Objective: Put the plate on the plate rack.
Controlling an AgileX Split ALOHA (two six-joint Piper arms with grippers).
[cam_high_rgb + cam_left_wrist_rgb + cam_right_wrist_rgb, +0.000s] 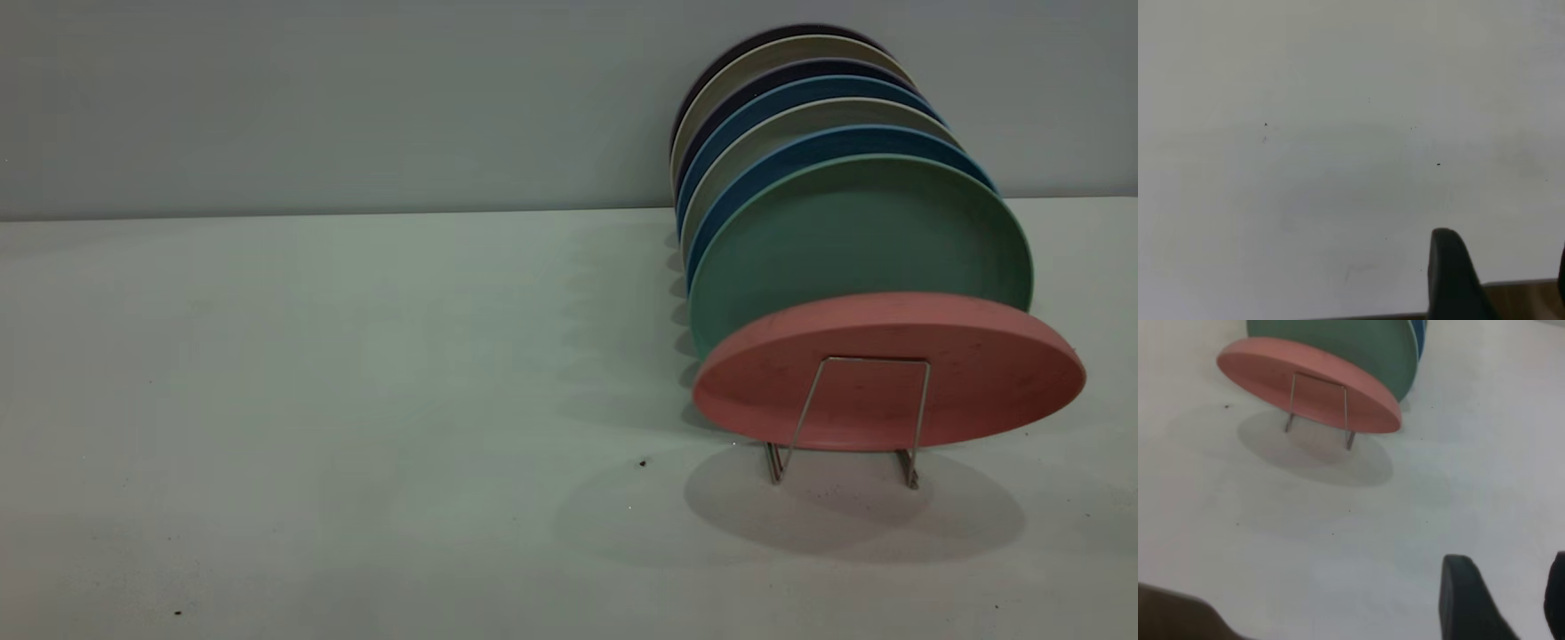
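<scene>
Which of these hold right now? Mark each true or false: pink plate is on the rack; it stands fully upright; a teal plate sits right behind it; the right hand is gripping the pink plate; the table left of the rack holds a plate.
1. The plate is on the plate rack: true.
2. It stands fully upright: false, it leans steeply over the front loop.
3. The teal plate sits directly behind it: true.
4. The right hand grips the plate: false, it is apart from it and open.
5. The table left of the rack holds a plate: false, none there.
</scene>
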